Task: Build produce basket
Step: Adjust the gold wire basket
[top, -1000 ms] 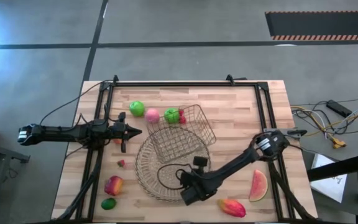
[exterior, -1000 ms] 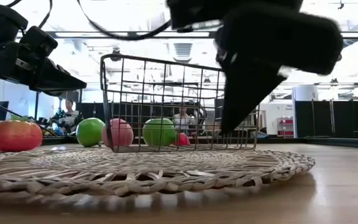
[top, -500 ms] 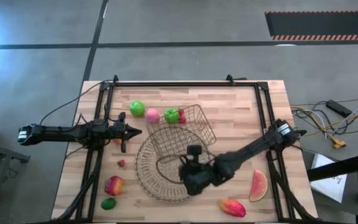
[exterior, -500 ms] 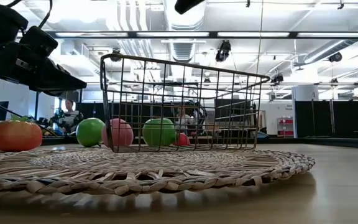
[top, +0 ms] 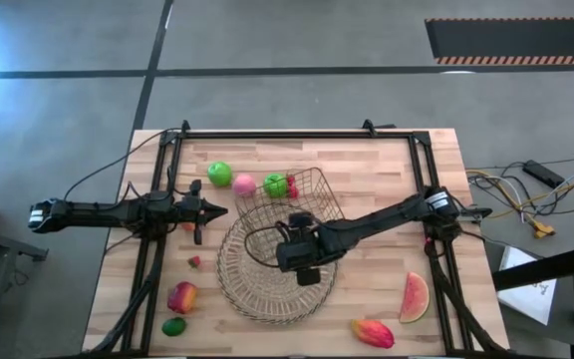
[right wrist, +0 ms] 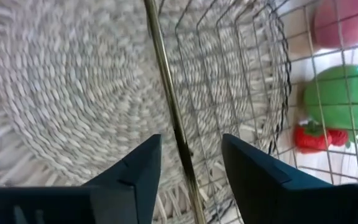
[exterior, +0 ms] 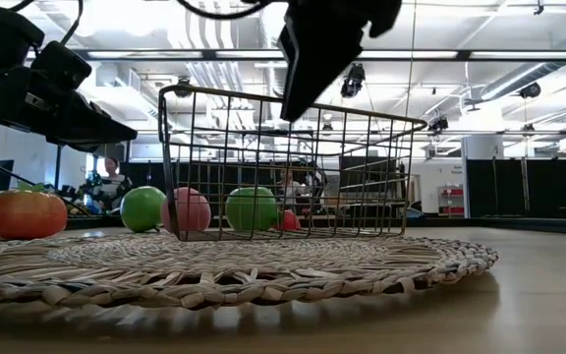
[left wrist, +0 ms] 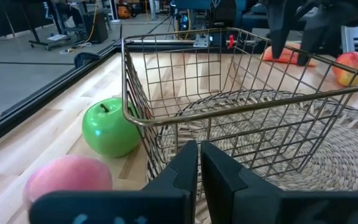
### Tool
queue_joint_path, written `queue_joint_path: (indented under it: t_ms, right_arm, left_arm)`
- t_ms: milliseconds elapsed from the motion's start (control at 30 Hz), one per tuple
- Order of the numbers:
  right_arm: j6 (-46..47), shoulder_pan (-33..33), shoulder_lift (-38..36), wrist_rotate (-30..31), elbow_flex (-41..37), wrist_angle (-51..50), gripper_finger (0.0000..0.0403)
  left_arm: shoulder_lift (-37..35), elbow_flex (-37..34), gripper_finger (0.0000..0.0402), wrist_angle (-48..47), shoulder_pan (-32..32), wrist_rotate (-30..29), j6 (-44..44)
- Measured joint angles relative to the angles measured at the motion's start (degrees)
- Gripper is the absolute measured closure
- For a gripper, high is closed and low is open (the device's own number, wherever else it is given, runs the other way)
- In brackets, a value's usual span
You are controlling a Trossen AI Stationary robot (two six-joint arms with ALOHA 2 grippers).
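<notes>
On your butcher-block table (top: 387, 170), the round woven mat (top: 267, 299) lies at centre, and the wire basket (top: 312, 214) sits partly on its far edge, upright and holding nothing. Your right arm reaches in across the mat; its gripper (top: 302, 257) hangs above the basket's near rim, fingers (right wrist: 132, 171) spread to either side of the rim wire without touching it. Your left arm waits along the table's left side, its gripper (top: 217, 209) pressed together, pinching nothing, just beside the basket's left wall.

The produce is all outside the basket. The watermelon slice (top: 416, 296) rests near the right edge, with the mango (top: 372, 331) at the near edge beside it. A red-yellow apple (top: 181, 296) and the lime (top: 173, 326) lie at the near left corner. At the far side, a green apple (top: 219, 174), the pink peach (top: 244, 184) and a second green apple (top: 275, 183) form a row, the last just beside the basket's far wall with strawberries (top: 291, 184) touching it. One small strawberry (top: 194, 261) lies left of the mat
</notes>
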Motion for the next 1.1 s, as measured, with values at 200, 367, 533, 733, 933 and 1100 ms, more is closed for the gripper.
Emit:
queue_joint_path:
  t_ms: [200, 367, 533, 733, 933, 1100]
  right_arm:
    - [-0.83, -0.11, 1.07, -0.02, -1.02, -0.15, 0.0308]
    - [-2.12, 0.24, 0.91, 2.22, -1.15, -0.09, 0.0383]
    - [-2.53, 1.70, 0.37, 6.51, -0.27, -0.27, 0.0389]
    - [-4.81, 4.56, 0.35, 10.68, 3.08, 0.07, 0.0390]
    - [-7.79, 8.11, 0.26, 15.32, 7.86, 0.14, 0.0391]
    - [-7.39, 11.59, 0.22, 14.74, 9.27, 0.55, 0.0391]
  left_arm:
    - [0.00, 0.00, 0.0398, 0.01, -0.01, -0.01, -0.01]
    - [0.00, 0.00, 0.0398, 0.00, -0.02, -0.02, -0.02]
    - [0.00, 0.00, 0.0398, 0.00, -0.01, -0.01, 0.00]
    - [0.00, 0.00, 0.0398, 0.00, 0.00, 0.00, -0.02]
    - [0.01, 0.00, 0.0398, -0.17, -0.03, 0.15, 0.02]
    - [0.02, 0.00, 0.0398, 0.00, 0.00, 0.10, 0.00]
